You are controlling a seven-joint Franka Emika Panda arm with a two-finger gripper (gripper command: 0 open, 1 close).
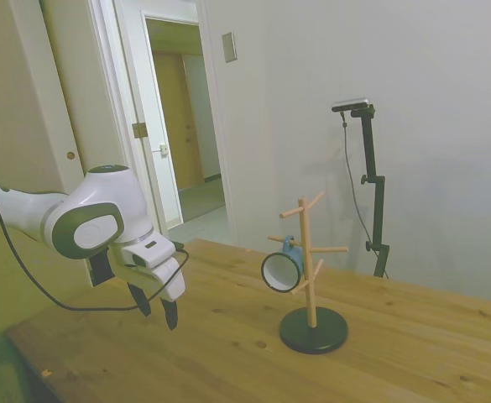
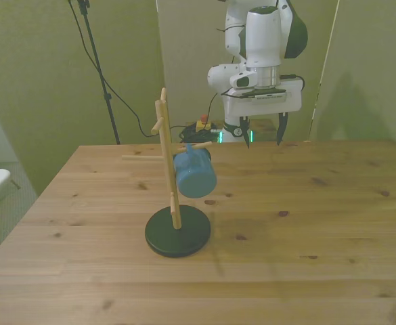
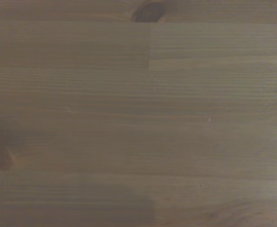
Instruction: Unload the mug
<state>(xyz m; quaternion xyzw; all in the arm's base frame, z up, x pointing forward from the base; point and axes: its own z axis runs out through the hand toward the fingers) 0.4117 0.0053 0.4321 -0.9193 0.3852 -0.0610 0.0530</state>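
Side view: my gripper (image 1: 156, 312) hung above the table (image 1: 228, 353), fingers apart, well clear of the mug (image 1: 282, 269) hanging on the peg tree (image 1: 310, 269). Front view: mug (image 2: 195, 173) toward the front view's left of my gripper (image 2: 262, 135). Wrist view: only table (image 3: 138, 113).
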